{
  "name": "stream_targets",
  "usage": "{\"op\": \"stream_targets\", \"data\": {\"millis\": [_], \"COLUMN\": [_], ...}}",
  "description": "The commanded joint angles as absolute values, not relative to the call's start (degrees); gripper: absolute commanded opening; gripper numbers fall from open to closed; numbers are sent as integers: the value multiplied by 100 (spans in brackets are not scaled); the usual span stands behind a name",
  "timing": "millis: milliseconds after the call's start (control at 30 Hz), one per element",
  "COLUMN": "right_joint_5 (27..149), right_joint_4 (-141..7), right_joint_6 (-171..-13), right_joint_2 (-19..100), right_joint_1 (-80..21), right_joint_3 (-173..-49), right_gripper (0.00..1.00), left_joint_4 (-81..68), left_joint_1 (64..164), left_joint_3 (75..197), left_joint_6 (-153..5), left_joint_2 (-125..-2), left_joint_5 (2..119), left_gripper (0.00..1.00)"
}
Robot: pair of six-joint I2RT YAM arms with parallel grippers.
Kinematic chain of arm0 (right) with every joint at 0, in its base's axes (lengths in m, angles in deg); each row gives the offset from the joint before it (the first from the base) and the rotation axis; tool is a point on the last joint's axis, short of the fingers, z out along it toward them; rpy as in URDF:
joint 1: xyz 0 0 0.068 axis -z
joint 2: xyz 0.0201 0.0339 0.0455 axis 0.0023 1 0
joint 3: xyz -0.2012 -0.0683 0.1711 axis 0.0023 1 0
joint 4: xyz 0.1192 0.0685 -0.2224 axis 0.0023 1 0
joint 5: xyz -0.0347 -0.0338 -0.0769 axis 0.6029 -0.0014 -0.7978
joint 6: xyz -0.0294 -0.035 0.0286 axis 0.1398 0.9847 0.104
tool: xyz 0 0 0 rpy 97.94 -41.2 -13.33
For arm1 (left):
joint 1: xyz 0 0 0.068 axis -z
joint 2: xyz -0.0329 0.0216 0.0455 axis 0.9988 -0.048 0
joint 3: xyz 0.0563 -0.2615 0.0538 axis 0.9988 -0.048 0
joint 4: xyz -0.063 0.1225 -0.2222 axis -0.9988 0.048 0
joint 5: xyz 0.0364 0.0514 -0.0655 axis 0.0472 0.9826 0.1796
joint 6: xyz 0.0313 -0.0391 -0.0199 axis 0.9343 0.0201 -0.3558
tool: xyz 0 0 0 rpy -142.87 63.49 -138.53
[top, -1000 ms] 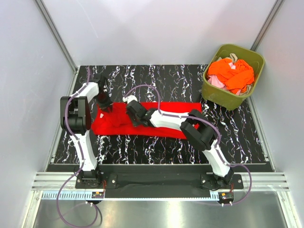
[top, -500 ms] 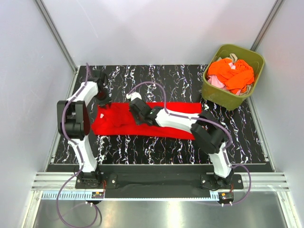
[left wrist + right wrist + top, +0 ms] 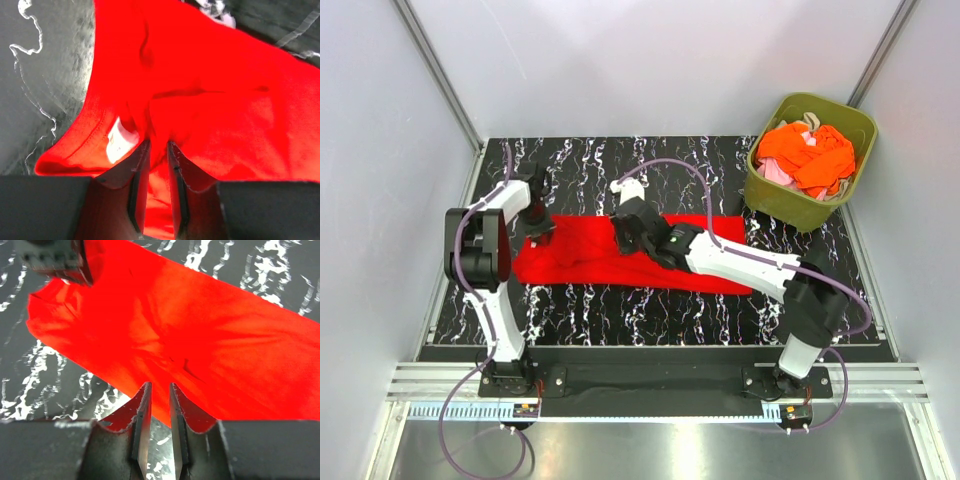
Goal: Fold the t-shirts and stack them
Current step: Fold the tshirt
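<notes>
A bright red t-shirt lies as a long strip across the middle of the table. It fills the left wrist view, where a white label shows, and the right wrist view. My left gripper is at the shirt's left end, slightly open over the red cloth. My right gripper hovers over the shirt's upper middle with its jaws nearly together and nothing between them. Orange shirts with pale pink and beige ones sit in the bin.
The olive-green bin stands at the back right corner of the black marbled table. Grey walls close in the left, back and right. The left gripper's body shows at the top left of the right wrist view.
My right gripper has moved right and farther back over the shirt, its arm swinging out to the right. My left gripper went toward the back, then came back onto the shirt's left end.
</notes>
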State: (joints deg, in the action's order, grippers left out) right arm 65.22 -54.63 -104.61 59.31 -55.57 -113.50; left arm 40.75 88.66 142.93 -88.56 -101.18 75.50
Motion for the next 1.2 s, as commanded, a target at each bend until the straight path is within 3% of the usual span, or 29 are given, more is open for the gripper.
{"op": "stream_targets", "data": {"millis": [0, 133, 267, 500, 533, 667, 933, 1167], "right_joint_5": [5969, 5713, 5380, 5010, 5001, 5027, 5247, 5572], "right_joint_4": [-5686, -5704, -5721, -5791, -5791, -5774, -5765, -4993], "right_joint_6": [-10619, -10672, -10777, -10734, -10620, -10400, -10759, -11427], "right_joint_2": [5478, 5197, 4741, 4177, 4186, 4282, 3774, 2649], "right_joint_1": [-5550, -5550, -5533, -5436, -5410, -5374, -5374, -5366], "right_joint_3": [-11123, -10903, -10701, -10366, -10410, -10595, -10236, -9927], "right_gripper": [28, 28, 28, 29, 29, 29, 30, 29], "left_joint_4": [3867, 4033, 4271, 4027, 3746, 1061, 1282, 1072], "left_joint_1": [8865, 8830, 8584, 8637, 8637, 8698, 9373, 10595], "left_joint_3": [14865, 15919, 17369, 21364, 21415, 19477, 16909, 14493], "left_joint_6": [-8871, -8801, -8923, -9354, -9450, -10022, -9214, -9477], "left_joint_2": [-10452, -11172, -12253, -14274, -14242, -12838, -10402, -9136], "left_joint_5": [7978, 7883, 6909, 5563, 5361, 4472, 4875, 5262], "left_gripper": [25, 26, 26, 30, 31, 38, 40, 30]}}
